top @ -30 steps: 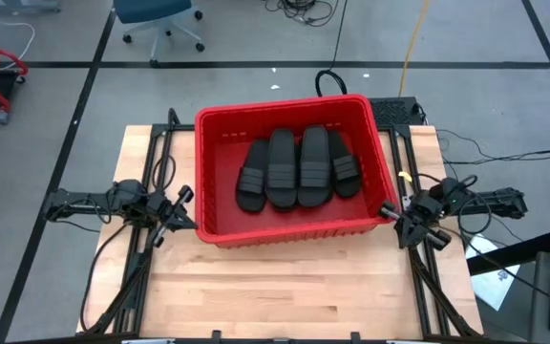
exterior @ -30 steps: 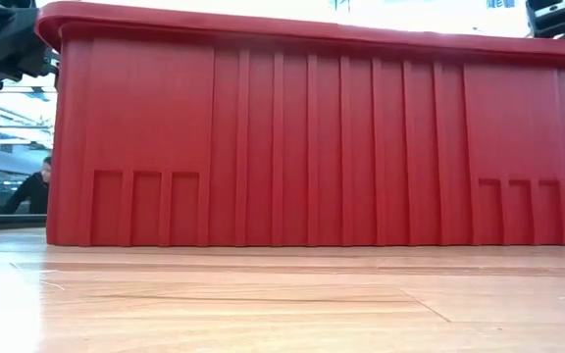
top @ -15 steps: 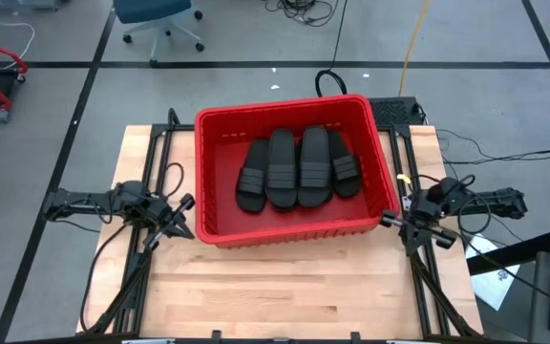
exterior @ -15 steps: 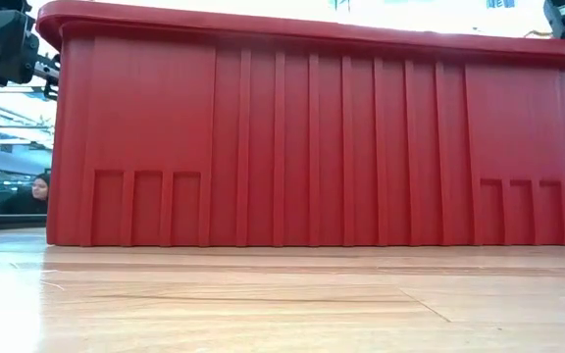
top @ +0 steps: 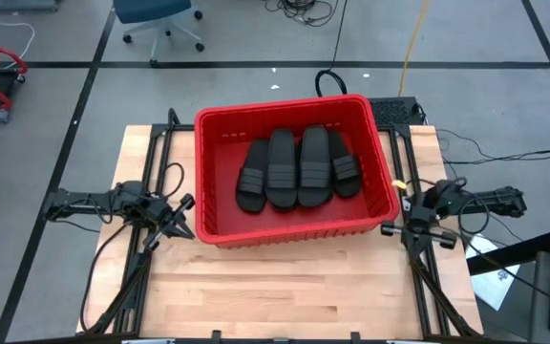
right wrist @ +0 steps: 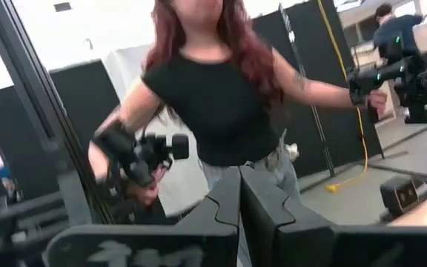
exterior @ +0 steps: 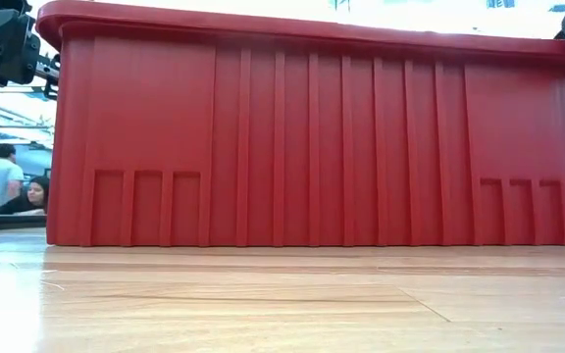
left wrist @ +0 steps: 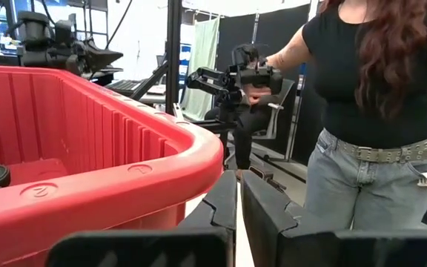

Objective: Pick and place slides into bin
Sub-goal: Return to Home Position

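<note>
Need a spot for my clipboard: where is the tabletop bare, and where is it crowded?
Bare: the wide wooden tabletop strip between the front wall of the red plastic bin and the near edge. Crowded: both side strips, where the left gripper and right gripper sit beside the bin, and the bin floor, holding black rubber slides.

I counted 4 slides [top: 299,167] showing from above and 1 bin [top: 285,105]. 1 table [top: 285,287], 2 arms: left arm [top: 94,203], right arm [top: 485,201]. 1 office chair [top: 156,11]. Low cam gave me 2 ppl [exterior: 29,194] in bkgd. Couldn't tell if more slides sat underneath.
</note>
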